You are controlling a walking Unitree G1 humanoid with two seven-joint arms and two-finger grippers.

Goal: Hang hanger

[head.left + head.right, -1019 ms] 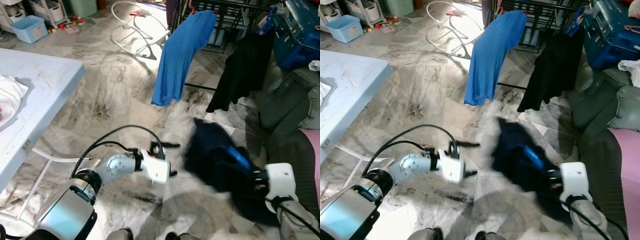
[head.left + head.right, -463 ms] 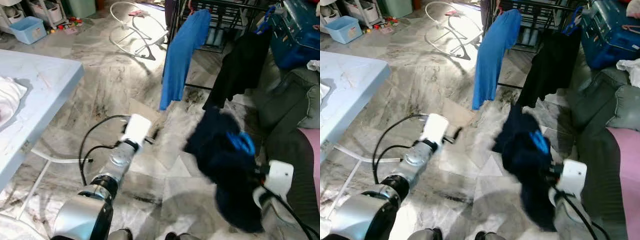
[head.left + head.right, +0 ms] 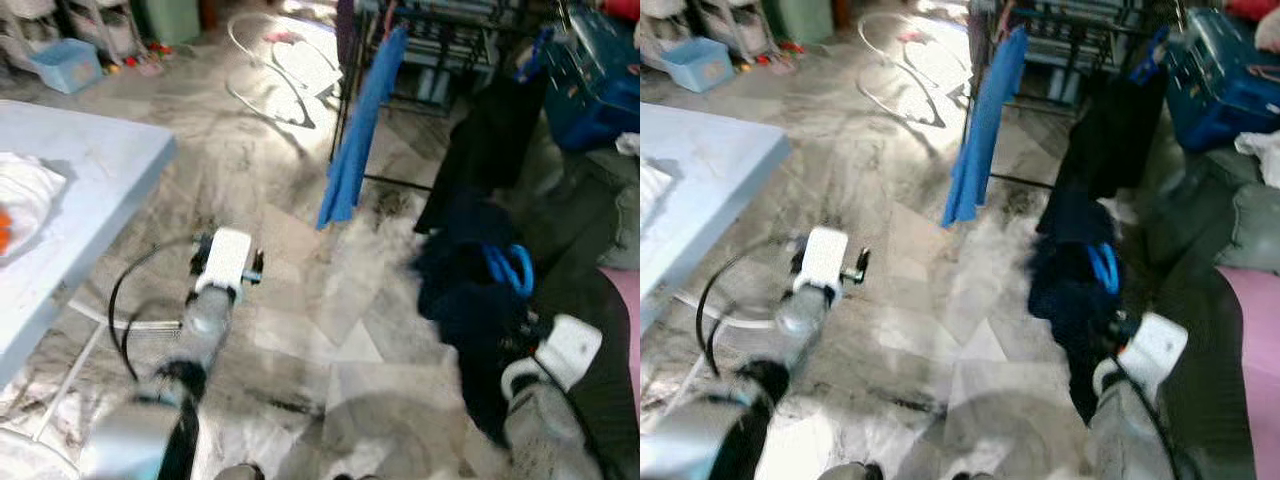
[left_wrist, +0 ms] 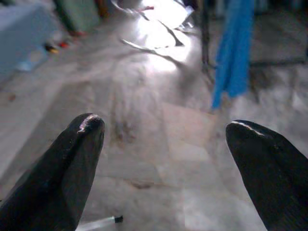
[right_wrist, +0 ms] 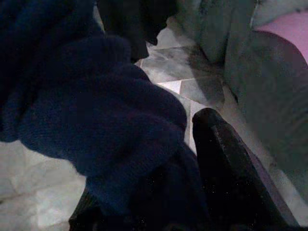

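Observation:
A dark navy garment (image 3: 465, 300) is draped on a blue hanger (image 3: 510, 270) and held up at the right, just below the rack. My right gripper (image 3: 525, 335) is shut on the bunched navy cloth; one black finger (image 5: 226, 163) presses against it and the other is buried in the fabric. The black clothes rack (image 3: 440, 30) stands at the back. A blue shirt (image 3: 360, 130) and a black garment (image 3: 485, 130) hang from it. My left gripper (image 4: 163, 127) reaches forward over the floor, open, with nothing between its fingers (image 4: 72, 163).
A light blue table (image 3: 90, 190) with a white cloth (image 3: 25, 200) stands at the left. A grey sofa (image 3: 1240, 220) with a pink cushion (image 3: 1250, 330) lies at the right, a blue case (image 3: 590, 80) behind it. A white tube frame (image 3: 270, 60) lies on the marble floor.
My right arm still holds the navy garment and hanger in much the same place. My left arm has swung from pointing right to pointing straight ahead. The picture has blurred and shifted.

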